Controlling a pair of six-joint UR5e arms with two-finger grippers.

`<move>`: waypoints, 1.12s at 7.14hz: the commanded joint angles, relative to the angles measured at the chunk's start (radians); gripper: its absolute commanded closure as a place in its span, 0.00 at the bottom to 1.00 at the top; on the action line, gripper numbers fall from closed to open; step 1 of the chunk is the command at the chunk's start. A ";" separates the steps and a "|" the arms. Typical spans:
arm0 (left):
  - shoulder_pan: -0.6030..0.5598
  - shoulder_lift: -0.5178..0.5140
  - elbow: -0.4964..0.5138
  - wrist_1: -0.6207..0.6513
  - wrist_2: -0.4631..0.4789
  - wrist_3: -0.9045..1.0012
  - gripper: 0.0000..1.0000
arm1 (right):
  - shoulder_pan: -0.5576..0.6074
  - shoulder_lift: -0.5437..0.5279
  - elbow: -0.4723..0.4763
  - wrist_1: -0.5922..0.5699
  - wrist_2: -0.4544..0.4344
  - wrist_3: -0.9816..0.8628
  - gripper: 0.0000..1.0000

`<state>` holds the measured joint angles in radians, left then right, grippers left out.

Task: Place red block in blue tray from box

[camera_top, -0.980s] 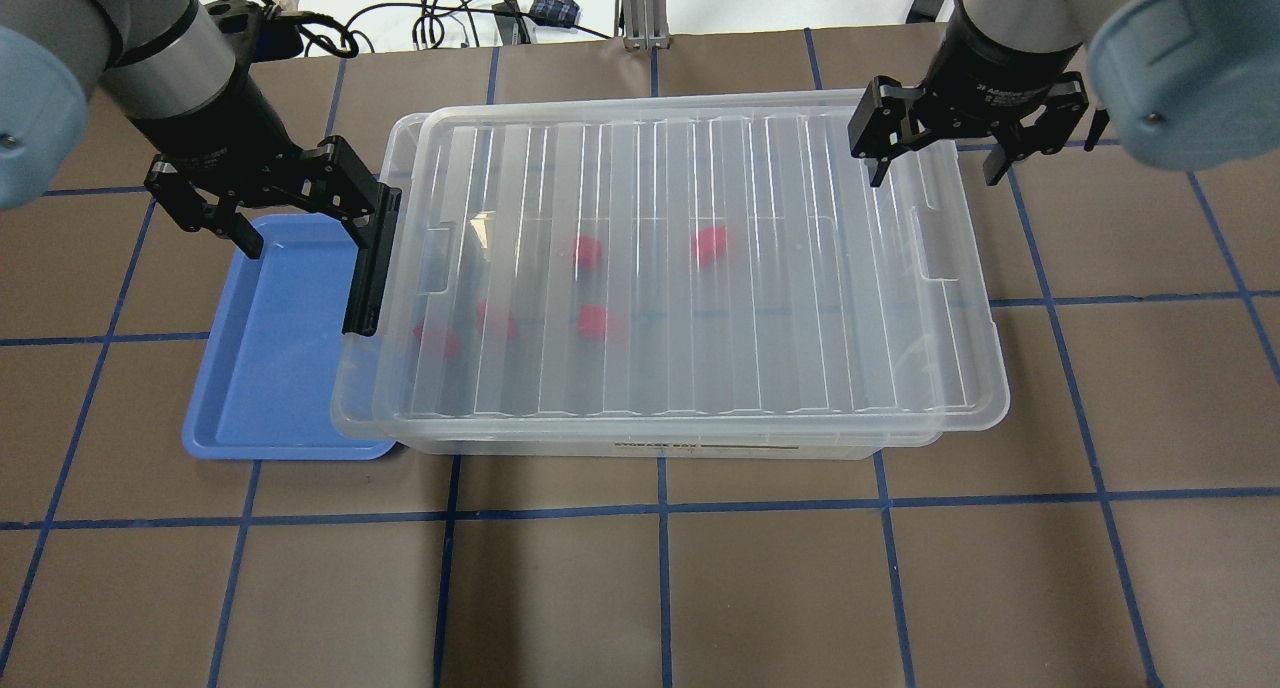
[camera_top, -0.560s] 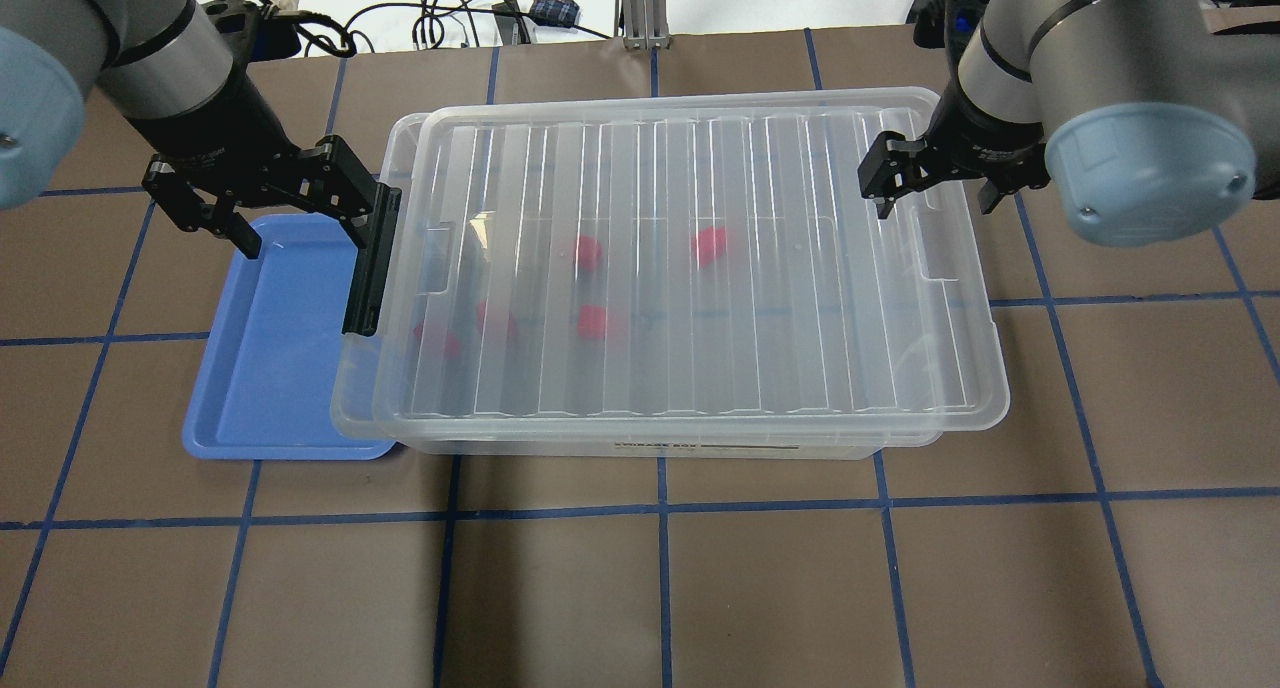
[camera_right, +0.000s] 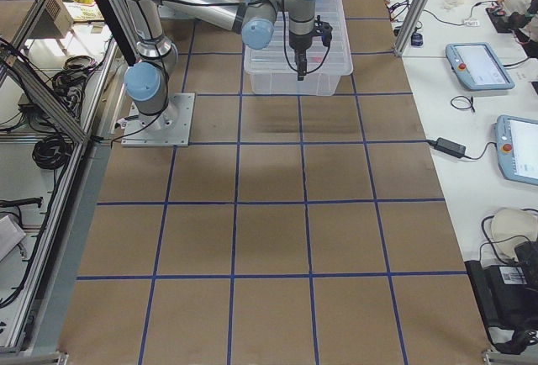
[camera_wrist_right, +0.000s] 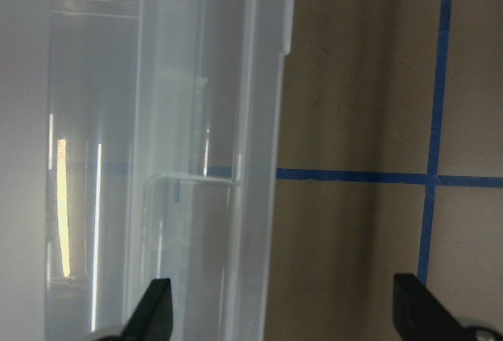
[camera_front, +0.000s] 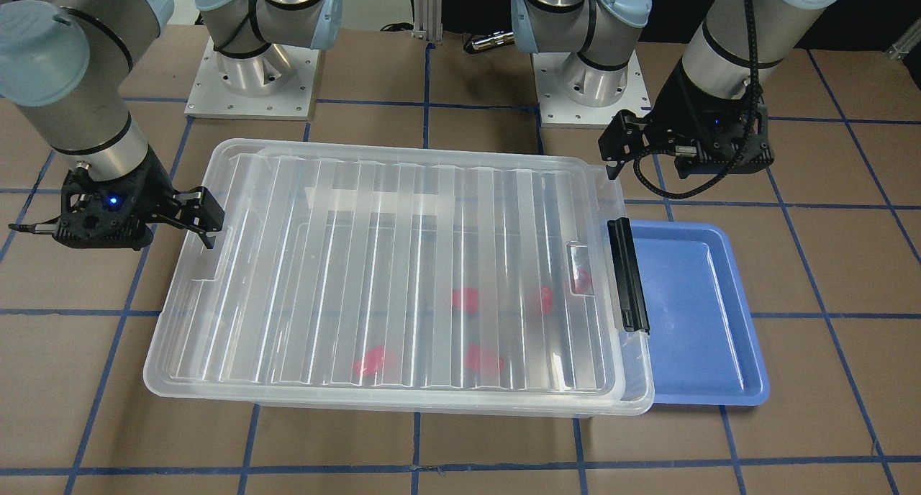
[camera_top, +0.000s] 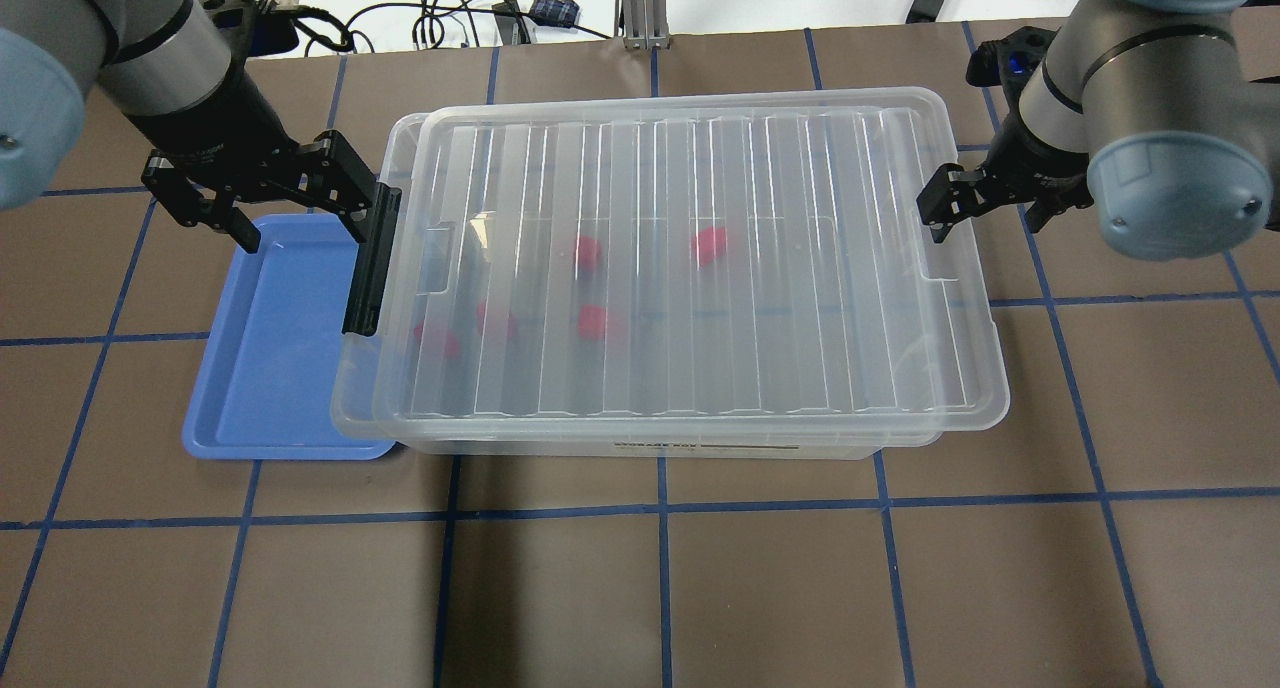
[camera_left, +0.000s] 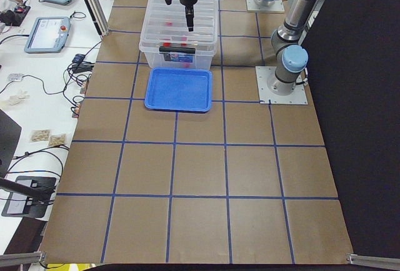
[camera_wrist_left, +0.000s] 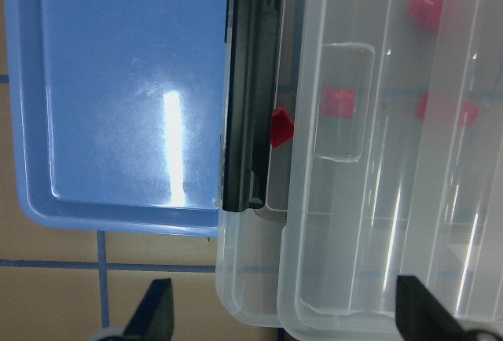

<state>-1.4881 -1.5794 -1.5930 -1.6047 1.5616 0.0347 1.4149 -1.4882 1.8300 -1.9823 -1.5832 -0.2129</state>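
Clock directions are read from the overhead view. At the 9 o'clock end, the left tool (camera_top: 300,230) hangs wide open with nothing in its grip. One finger is over the far corner of the shallow rectangular periwinkle-blue plastic tray (camera_top: 265,378). The other is at the far tip of the black latch bar (camera_top: 368,268), and I cannot tell whether it touches.

The blue tray lies flat on the brown worktop (camera_top: 760,588) with its blue tape grid. It sits at 9 o'clock of the large clear plastic storage box (camera_top: 700,446), and its 3 o'clock edge is hidden under the box's rim.

The ribbed translucent lid (camera_top: 800,268) rests on the box, shifted a little toward 3 o'clock, so a strip of box rim shows past it at the latch end.

Five small bright red plastic pieces (camera_top: 594,322) show blurred through the lid. All are inside the box, most of them in its half toward 9 o'clock, and two lie near the latch end. Through the ribs I cannot tell which of them is the red block.

At the 3 o'clock end, the right tool (camera_top: 985,218) is also spread wide and holds nothing. Its wrist view shows one finger (camera_wrist_right: 157,309) over the box's rim and the other over bare worktop beside it.
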 commanded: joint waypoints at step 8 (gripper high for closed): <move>0.002 -0.008 0.004 0.003 -0.005 0.010 0.00 | -0.140 0.014 0.009 -0.024 -0.008 -0.154 0.00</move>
<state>-1.4876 -1.5822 -1.5911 -1.6020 1.5598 0.0439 1.2940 -1.4796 1.8417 -2.0059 -1.5897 -0.3435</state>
